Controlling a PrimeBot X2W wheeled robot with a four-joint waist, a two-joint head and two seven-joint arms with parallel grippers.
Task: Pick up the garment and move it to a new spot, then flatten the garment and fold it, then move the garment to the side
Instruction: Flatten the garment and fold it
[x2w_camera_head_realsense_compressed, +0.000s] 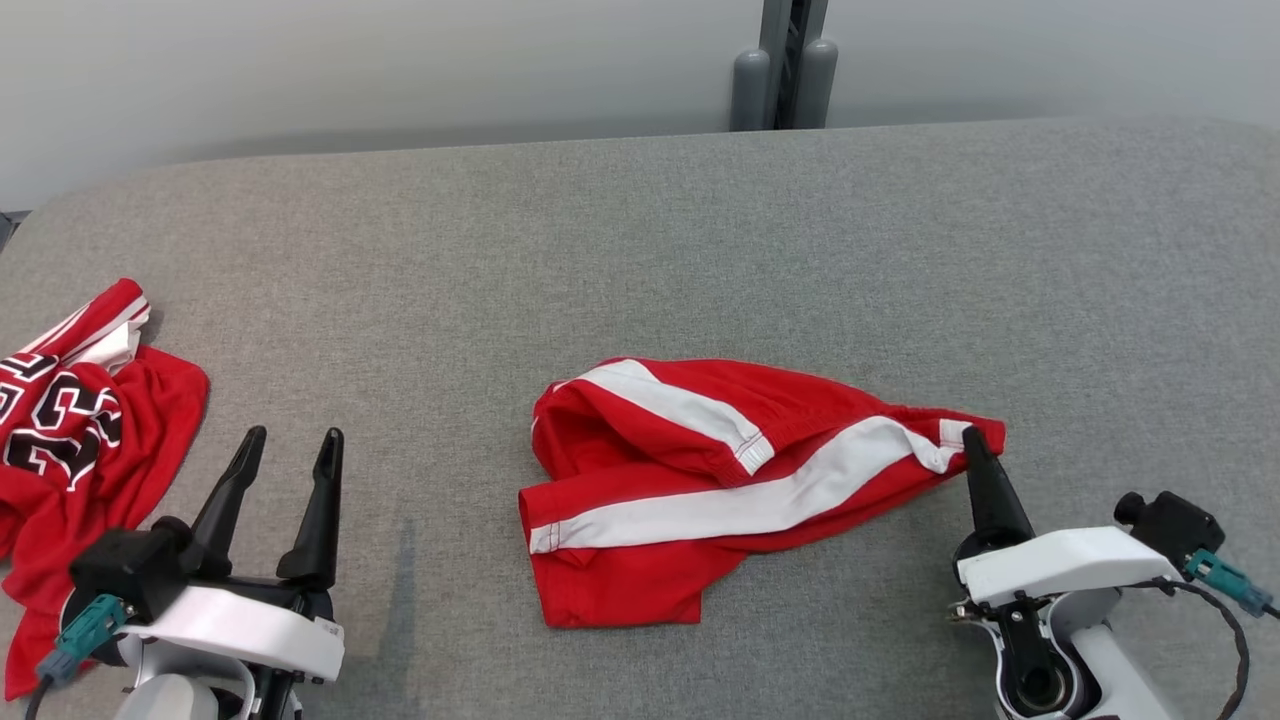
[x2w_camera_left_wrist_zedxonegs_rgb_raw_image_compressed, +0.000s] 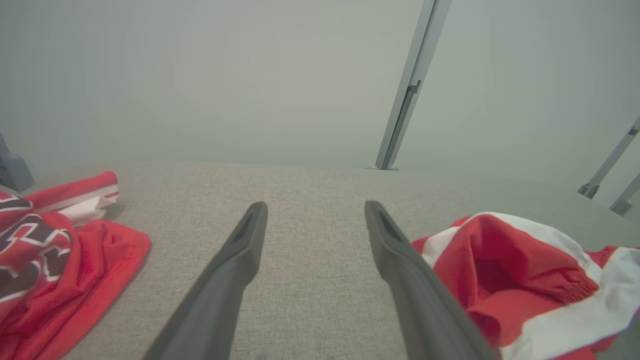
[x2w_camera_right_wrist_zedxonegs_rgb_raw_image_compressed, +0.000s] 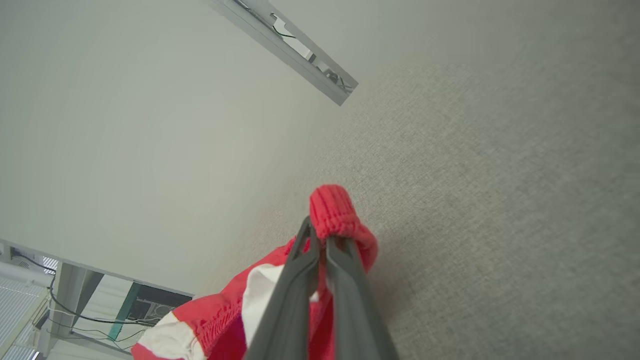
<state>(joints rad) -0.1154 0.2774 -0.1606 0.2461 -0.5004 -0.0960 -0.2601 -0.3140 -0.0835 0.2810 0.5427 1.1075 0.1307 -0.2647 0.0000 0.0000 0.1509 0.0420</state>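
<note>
While pinching one elastic corner of the red shorts (x2w_camera_head_realsense_compressed: 740, 480) in the right gripper (x2w_camera_head_realsense_compressed: 972, 448), jaws clenched tight on the bunched fabric, leaving the rest of the cloth resting on the grey table (x2w_camera_head_realsense_compressed: 700, 230). Lying well apart from the numbered jersey (x2w_camera_head_realsense_compressed: 90, 430), on the right-arm side of it, crumpled, with one leg doubled over the other and the white side stripes running at an angle. Gripping at the corner farthest from the jersey. Holding the left gripper (x2w_camera_head_realsense_compressed: 296, 434) just beside the jersey, between the jersey and the shorts, jaws released and spread wide, touching neither.

Progress, given as a judgement:

1. Picking up: standing at the very start. Grasping apparently secured; lifting not yet showing, with nearly all the fabric lying on the table.
2. Moving to a new spot: not yet beginning. Looking for bare surface farther from the jersey, to avoid dropping one red item onto the other.
3. Flattening: not yet beginning. Showing folds and a turned-over leg throughout. Probably calling for the left gripper on a second corner.
4. Folding: not yet beginning.
5. Moving to the side: not yet beginning.

Treating the single-corner pinch as adequate for dragging or lifting, though likely leaving the shorts hanging in a bunch.
</note>
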